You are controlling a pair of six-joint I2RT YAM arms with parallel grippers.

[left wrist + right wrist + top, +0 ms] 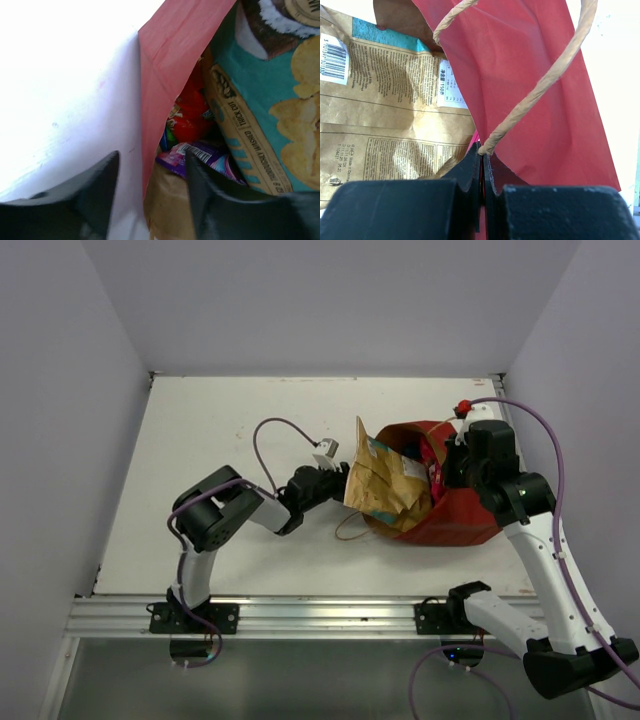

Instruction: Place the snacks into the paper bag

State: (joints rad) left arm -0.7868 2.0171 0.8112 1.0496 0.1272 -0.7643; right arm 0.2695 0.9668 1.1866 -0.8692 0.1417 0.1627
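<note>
Red-brown paper bag w/ string handles (462, 520) is lying crumpled on its side, centre-right of white table (230, 420), tan kraft pouch (385, 488) sticking out. Right gripper (482, 156) is pinching its rim; left gripper (151, 158) fingers gaping apart.

White matte desk (220, 420) across the middle of the top view, lightly scuffed, with a few faint dark specks toward the upper centre. Pale lilac-grey walls on three sides: back wall (330, 300) along the top, left wall (60, 420) and right wall (590, 360) slanting down the frame edges. Small red object (462, 407) near the desk's upper right corner, too small to identify. Silver slotted rail (320, 612) along the desk's lower edge, grey surface (300, 680) beneath it at the bottom. In the left wrist view, washed-out desk at upper left, marked by a faint pink smudge (102, 82) and a tiny grey speck (55, 125).
</note>
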